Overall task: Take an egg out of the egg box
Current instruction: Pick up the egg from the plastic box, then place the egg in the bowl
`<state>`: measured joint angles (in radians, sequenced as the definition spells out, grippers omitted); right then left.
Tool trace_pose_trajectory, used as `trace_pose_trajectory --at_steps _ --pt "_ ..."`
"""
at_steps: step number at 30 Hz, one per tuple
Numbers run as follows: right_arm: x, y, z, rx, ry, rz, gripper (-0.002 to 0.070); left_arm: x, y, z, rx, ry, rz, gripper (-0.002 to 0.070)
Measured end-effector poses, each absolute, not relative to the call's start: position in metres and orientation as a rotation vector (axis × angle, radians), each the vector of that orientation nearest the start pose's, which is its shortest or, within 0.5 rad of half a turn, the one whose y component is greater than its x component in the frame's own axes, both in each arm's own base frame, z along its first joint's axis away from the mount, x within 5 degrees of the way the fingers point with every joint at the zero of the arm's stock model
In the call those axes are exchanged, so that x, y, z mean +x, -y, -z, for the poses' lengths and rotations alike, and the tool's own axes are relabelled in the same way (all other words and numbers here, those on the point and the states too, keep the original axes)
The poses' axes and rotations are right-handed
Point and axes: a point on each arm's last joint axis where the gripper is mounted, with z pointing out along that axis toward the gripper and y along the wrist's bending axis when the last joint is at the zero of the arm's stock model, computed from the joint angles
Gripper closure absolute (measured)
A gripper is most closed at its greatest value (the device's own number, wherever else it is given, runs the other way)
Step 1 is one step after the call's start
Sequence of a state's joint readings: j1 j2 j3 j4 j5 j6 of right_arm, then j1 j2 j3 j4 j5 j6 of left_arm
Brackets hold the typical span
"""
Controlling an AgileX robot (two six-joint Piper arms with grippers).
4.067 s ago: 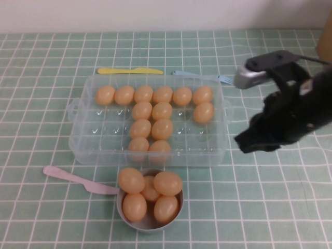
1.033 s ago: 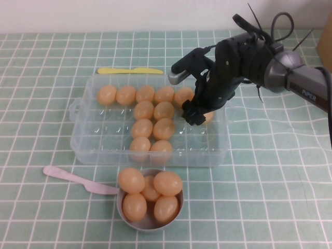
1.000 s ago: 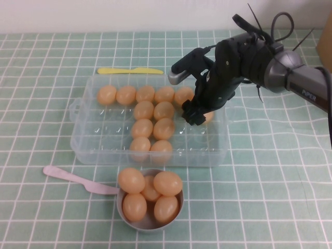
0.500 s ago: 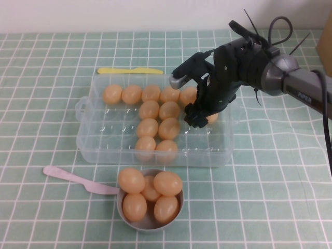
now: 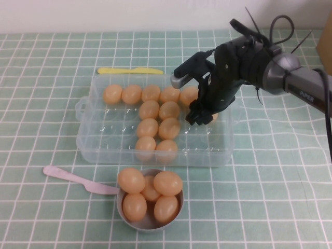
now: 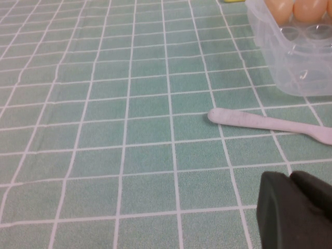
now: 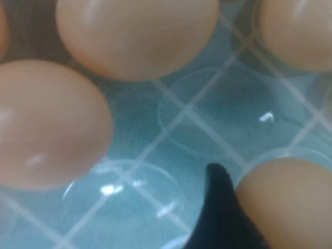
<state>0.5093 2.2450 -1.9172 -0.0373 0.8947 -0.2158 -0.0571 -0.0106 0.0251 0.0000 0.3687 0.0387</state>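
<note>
I am holding the right gripper low inside the box, at its right end, with the fingers open around the egg in the second row; the wrist view is showing a dark finger pressed against that egg's shell. Compared with earlier, the box is sitting further to the robot's right, but the gripper is not gripping yet, and the egg is not yet lifting clear of its cell. I am judging the grasp as not yet made and the extraction as not started; a straight upward pull is called for, since the light box can slide again. The box is thin clear plastic with rounded corners, a side handle and dimpled round cells; the eggs are smooth, matte peach ovals, so I am expecting them to slip under uneven pressure. The left gripper is hanging parked over the green checked cloth near the pink knife; I cannot tell whether it is released or clenched.
</note>
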Motion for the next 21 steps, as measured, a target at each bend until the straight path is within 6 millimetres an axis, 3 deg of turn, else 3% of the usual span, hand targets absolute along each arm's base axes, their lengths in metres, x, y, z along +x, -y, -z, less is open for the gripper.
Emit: trace_pose_trajectory --at_steps 3,6,9,12,17,21 --pt "0.427 -0.235 -0.218 -0.965 -2.514 -0.048 0.0301 0.053 0.003 -0.172 0.089 -1.865 0.013 0.0678" --pt "0.414 -0.230 -0.257 -0.880 -2.514 -0.085 0.0302 0.053 0.003 -0.172 0.089 -1.865 0.013 0.0678" --pt "0.392 -0.228 -0.292 -0.784 -2.532 -0.132 0.0302 0.053 0.003 -0.172 0.089 -1.865 0.013 0.0678" --pt "0.359 -0.233 -0.314 -0.769 -2.546 -0.206 0.0302 0.053 0.003 -0.172 0.089 -1.865 0.013 0.0678" --pt "0.289 -0.248 -0.325 -0.860 -2.579 -0.401 0.0302 0.053 0.003 -0.172 0.089 -1.865 0.013 0.0678" --pt "0.244 -0.262 -0.322 -1.048 -2.567 -0.512 0.0302 0.053 0.003 -0.172 0.089 -1.865 0.013 0.0678"
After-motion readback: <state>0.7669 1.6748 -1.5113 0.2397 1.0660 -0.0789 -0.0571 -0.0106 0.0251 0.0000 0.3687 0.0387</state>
